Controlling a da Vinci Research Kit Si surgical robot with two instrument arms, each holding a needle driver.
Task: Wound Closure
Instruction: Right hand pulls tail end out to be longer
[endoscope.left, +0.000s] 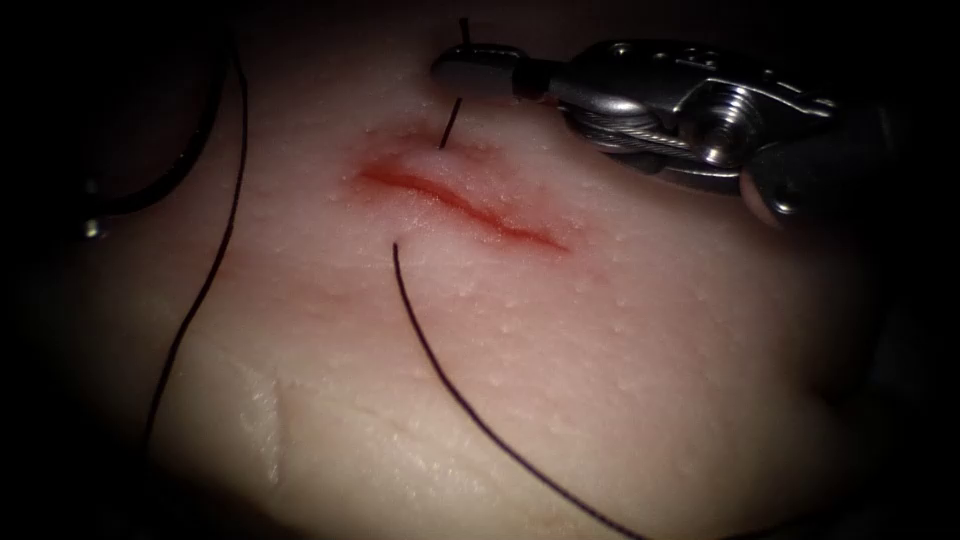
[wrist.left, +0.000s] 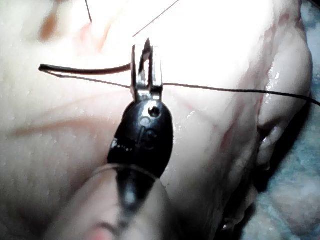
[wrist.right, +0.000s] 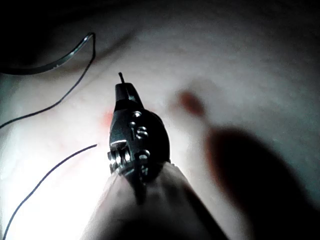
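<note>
Already our right tool (endoscope.left: 478, 74) grips a short thread end (endoscope.left: 449, 125) above the cut (endoscope.left: 460, 205); our left tool (wrist.left: 145, 65) clamps the needle (wrist.left: 85, 70). That stub could slip free.

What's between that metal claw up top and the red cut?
A short piece of thread, gripped by the right tool, runs down into the tissue just short of the cut, as the endoscope view shows.

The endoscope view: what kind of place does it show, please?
Most likely a suturing practice bench, not an operating room: a block of tissue with a short red cut, dark thread lying across it, and the right tool shut on the thread.
</note>
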